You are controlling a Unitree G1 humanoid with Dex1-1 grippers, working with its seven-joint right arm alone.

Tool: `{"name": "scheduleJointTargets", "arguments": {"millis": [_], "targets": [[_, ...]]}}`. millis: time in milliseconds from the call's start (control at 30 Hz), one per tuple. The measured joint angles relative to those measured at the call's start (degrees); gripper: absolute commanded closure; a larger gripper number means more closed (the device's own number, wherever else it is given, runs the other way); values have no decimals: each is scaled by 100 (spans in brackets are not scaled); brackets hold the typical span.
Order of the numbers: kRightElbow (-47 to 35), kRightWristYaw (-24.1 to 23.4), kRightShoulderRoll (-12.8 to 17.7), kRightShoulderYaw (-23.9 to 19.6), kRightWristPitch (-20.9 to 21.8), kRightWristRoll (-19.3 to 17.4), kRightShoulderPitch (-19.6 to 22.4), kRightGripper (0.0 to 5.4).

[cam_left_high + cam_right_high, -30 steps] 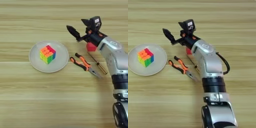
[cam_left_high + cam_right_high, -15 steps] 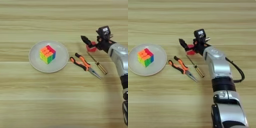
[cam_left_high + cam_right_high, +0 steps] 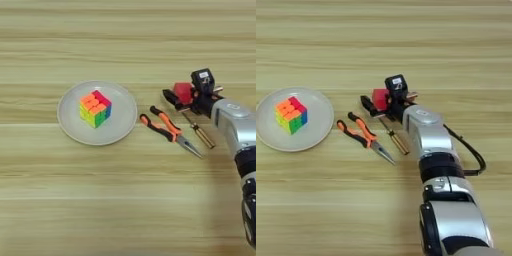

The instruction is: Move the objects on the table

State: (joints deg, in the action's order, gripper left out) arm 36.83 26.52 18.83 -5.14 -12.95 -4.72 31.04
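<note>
The right gripper (image 3: pixel 376 102) sits low at the table (image 3: pixel 456 45), its two black fingers spread around the small red cube (image 3: pixel 379 98); whether they have closed onto it cannot be told. Directly below the gripper lies the screwdriver (image 3: pixel 394 136), long axis running down and to the right, with the pliers (image 3: pixel 363 137) just to its left on a parallel axis, tips pointing down-right. The puzzle cube (image 3: pixel 95 108) rests on the grey plate (image 3: pixel 70 125), well apart to the gripper's left, so any transfer toward it would run leftward over the pliers.
</note>
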Motion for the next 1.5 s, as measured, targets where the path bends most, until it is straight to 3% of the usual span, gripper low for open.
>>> {"name": "scheduleJointTargets", "arguments": {"millis": [633,767,1000,1233,1467,1500], "targets": [[455,-120,-17,70,352,173,98,242],[488,-130,-32,70,364,207,167,302],[524,-135,-38,56,438,213,200,305],[-9,-133,-45,46,339,208,208,305],[-1275,-108,-140,83,-24,113,99,306],[-1761,-91,-175,146,-170,86,-23,306]]}}
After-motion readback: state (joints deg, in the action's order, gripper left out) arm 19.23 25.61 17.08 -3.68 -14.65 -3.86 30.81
